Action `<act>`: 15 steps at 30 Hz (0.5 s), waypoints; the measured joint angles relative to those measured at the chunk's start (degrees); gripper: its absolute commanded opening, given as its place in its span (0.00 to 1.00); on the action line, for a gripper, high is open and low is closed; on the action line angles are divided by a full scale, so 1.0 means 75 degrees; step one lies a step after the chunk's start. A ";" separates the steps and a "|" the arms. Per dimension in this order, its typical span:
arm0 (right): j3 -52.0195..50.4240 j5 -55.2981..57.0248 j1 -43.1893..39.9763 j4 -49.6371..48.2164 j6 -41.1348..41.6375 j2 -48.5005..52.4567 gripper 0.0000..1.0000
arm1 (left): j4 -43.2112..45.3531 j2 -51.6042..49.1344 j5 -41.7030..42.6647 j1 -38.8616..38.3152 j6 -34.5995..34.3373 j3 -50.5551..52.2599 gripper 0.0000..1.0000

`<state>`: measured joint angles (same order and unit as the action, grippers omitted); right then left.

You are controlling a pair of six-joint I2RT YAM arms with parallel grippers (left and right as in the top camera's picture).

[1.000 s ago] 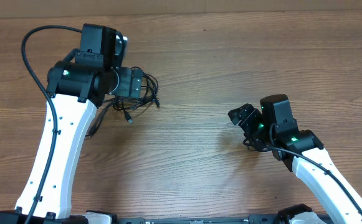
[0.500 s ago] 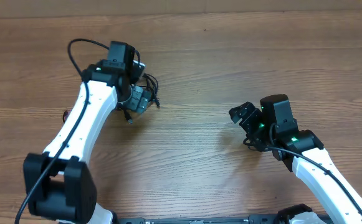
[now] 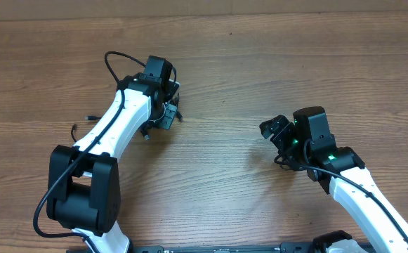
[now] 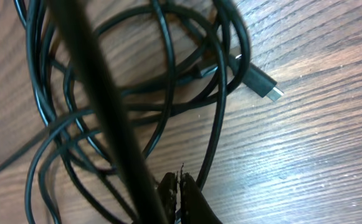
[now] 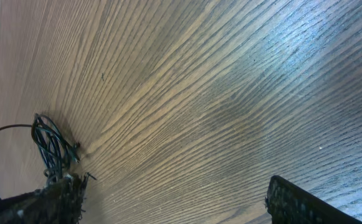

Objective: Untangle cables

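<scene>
A tangle of thin black cables lies in loops on the wooden table, one plug sticking out to the right. From above, the cables are mostly hidden under my left arm. My left gripper sits low over the tangle with its fingers pressed together. One strand runs just beside the fingertips, and I see nothing between them. My right gripper hovers open over bare wood well to the right. In the right wrist view the cables show far off, and the right gripper holds nothing.
Two loose cable ends lie left of the tangle. A thick blurred black cord crosses the foreground of the left wrist view. The table is brown wood grain, and its far edge runs along the top.
My left arm has swung to the right and come down over the tangle, and its gripper has gone from open to shut. The right arm has hardly moved.
</scene>
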<state>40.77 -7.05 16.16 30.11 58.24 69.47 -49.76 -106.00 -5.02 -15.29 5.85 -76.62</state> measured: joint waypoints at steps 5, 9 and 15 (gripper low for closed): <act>0.0000 -0.0015 0.0000 0.0000 0.0006 0.0000 0.84 | -0.0935 0.0009 0.0624 0.0003 -0.0466 -0.0775 0.04; -0.0009 -0.0466 0.0000 -0.0216 -0.0131 0.0000 0.77 | -0.1696 0.0134 0.1734 0.0000 -0.0624 -0.1853 0.04; -0.0015 -0.2133 0.0134 -0.1632 -0.1145 -0.0006 0.80 | -0.2492 0.0679 0.3853 0.0000 -0.0737 -0.3281 0.04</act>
<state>40.66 -23.05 17.17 17.87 49.65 69.43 -68.45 -100.90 23.88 -15.29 0.32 -101.23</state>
